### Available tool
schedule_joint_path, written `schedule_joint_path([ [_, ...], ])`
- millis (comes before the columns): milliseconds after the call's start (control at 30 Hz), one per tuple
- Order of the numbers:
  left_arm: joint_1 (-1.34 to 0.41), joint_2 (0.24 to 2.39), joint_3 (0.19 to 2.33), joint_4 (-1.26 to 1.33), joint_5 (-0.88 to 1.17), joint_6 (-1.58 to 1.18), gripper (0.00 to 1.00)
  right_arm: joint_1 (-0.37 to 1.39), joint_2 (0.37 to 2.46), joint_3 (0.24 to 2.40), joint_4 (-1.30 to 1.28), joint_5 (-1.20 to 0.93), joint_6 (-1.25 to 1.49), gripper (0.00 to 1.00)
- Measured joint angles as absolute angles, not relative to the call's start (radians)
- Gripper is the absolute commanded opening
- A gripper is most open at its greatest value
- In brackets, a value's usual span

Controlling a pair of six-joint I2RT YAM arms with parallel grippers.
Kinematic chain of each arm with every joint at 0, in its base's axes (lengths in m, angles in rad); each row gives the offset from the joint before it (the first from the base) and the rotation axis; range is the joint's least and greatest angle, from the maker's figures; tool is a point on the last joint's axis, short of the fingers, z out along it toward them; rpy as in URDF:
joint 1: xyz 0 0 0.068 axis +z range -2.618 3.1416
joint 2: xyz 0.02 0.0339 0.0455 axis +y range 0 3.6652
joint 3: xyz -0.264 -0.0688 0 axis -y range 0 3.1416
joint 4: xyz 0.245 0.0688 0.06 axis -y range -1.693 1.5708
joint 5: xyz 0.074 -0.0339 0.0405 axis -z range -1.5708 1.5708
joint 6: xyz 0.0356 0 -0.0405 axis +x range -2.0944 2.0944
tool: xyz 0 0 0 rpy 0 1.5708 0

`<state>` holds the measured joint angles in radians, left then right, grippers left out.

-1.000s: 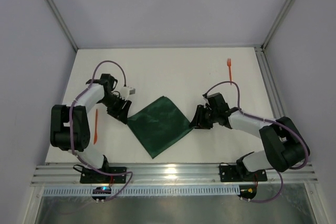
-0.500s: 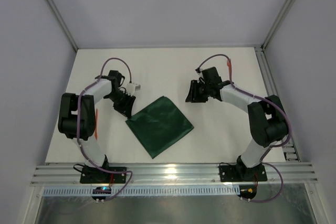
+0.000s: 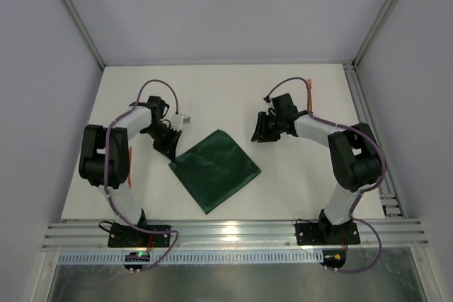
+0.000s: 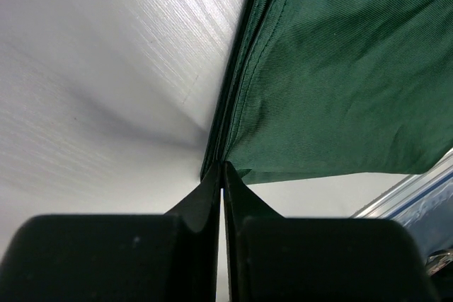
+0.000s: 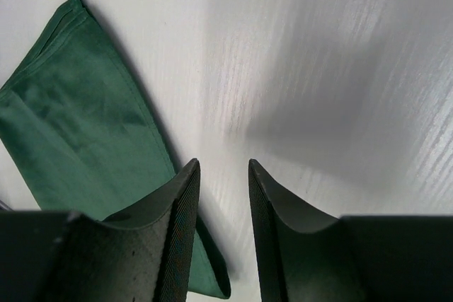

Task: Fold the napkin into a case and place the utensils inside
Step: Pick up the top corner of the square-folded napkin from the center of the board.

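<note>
The dark green napkin (image 3: 216,169) lies folded as a diamond in the middle of the white table. My left gripper (image 3: 170,152) is at its left corner, jaws shut with the cloth's corner pinched at their tips (image 4: 223,166); the stacked layers of the napkin (image 4: 340,68) run away from them. My right gripper (image 3: 259,131) hovers open over bare table beyond the napkin's right corner, with nothing between its fingertips (image 5: 223,165) and the napkin (image 5: 78,118) to its left. One orange utensil (image 3: 310,88) lies at the far right behind the right arm. Another orange utensil (image 3: 130,158) is mostly hidden by the left arm.
Grey enclosure walls stand left, right and at the back. A metal rail (image 3: 233,231) runs along the near edge with both arm bases on it. A second rail (image 3: 364,125) borders the table's right side.
The left jaws have closed at the napkin's left corner. The right arm left the napkin's right corner, swung toward the far side, and its jaws narrowed slightly.
</note>
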<state>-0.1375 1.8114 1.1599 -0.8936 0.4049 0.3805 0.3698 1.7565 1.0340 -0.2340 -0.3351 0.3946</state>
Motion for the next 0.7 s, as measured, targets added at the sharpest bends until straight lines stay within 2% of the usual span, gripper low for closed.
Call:
schedule_joint_path([
  [433, -0.138, 1.670, 1.127, -0.979, 0.380, 0.433, 0.00, 0.381, 1.823, 1.040, -0.203, -0.392, 0.414, 0.37],
  [700, -0.138, 1.715, 1.034, -0.974, 0.307, 0.458, 0.00, 0.418, 1.856, 1.078, -0.212, -0.407, 0.406, 0.37],
])
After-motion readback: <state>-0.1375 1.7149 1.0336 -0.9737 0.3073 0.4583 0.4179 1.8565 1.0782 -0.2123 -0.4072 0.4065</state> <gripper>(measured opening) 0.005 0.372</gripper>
